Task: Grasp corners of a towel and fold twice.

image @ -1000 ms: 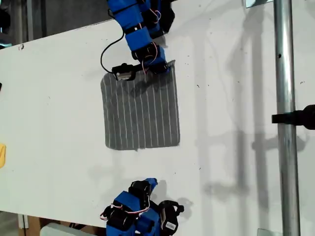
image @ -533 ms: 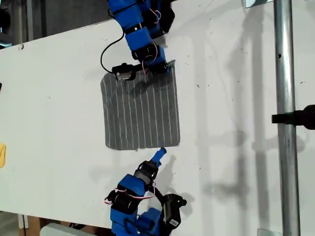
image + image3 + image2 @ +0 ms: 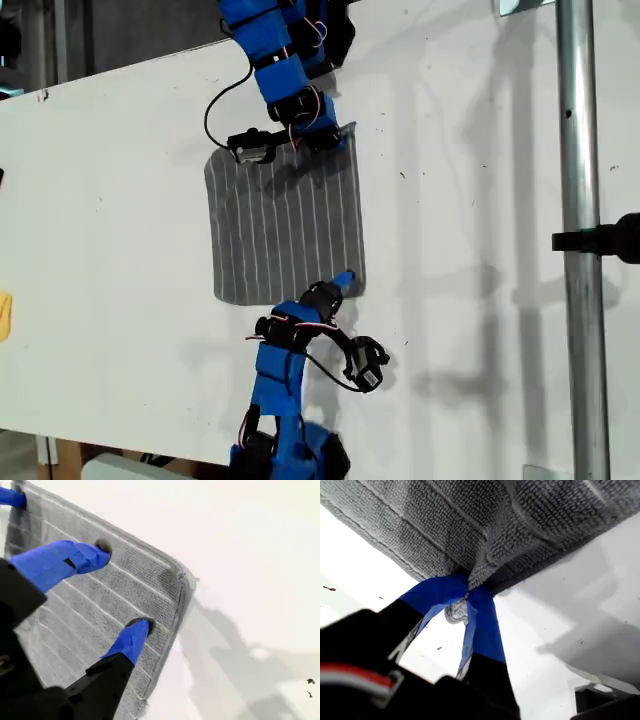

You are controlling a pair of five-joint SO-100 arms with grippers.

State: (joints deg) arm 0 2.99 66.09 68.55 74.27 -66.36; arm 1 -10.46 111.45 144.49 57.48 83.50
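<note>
Towel: soft, limp terry. One corner pinched by first gripper; second gripper spread wide over another.

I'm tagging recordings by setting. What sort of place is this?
Probably a robotics lab or workshop bench: a bare white table, two blue arms working a towel, and a metal pole with a clamp.
</note>
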